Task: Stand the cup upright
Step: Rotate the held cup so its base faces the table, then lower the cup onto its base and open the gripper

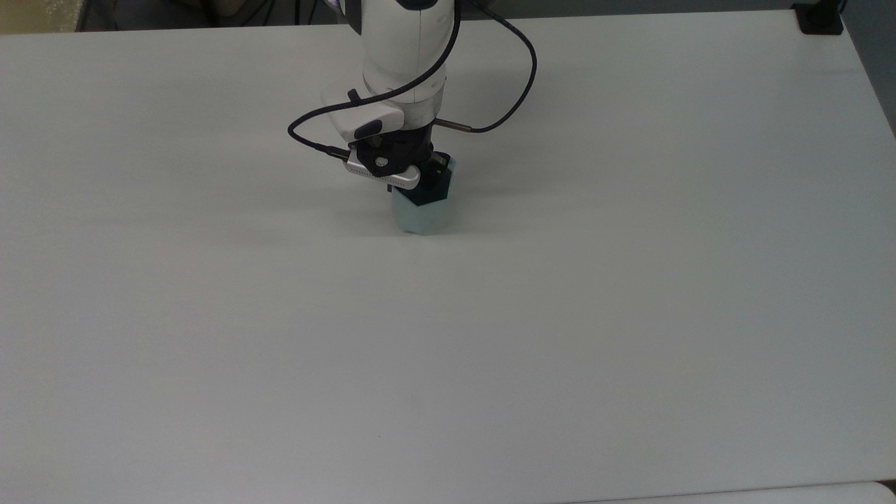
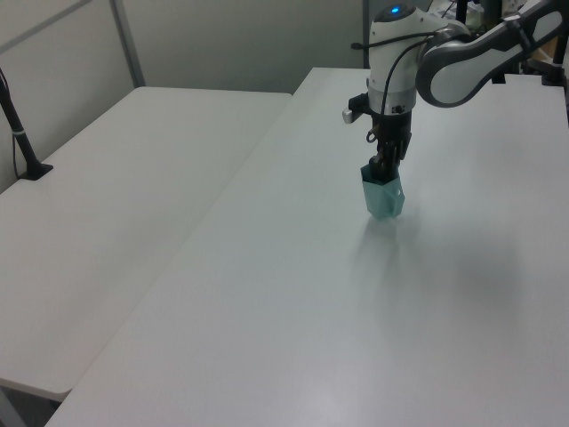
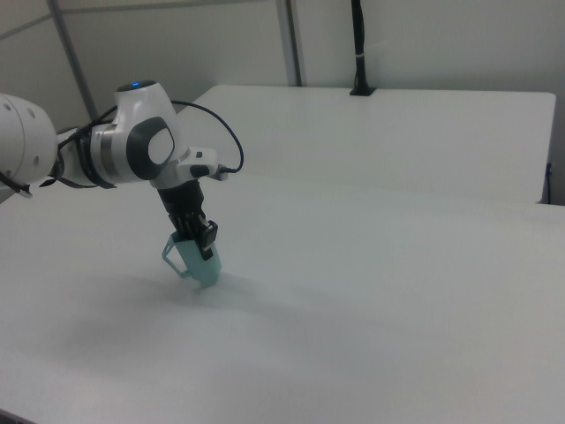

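Observation:
The pale teal faceted cup (image 1: 422, 215) stands mouth up on the white table (image 1: 490, 350), its narrow base at the surface. In the right view the cup (image 3: 203, 267) leans a little, with its angular handle (image 3: 171, 257) pointing to the right view's left. My gripper (image 1: 425, 187) comes down from above and is shut on the cup's rim wall, one finger inside the mouth. In the left view the gripper (image 2: 383, 169) sits on top of the cup (image 2: 384, 197).
A black cable (image 1: 518, 91) loops off the wrist. A black clamp (image 1: 817, 19) sits at the table's far right corner in the top view. A second white table (image 2: 107, 213) with a black post (image 2: 20, 133) adjoins on the left view's left.

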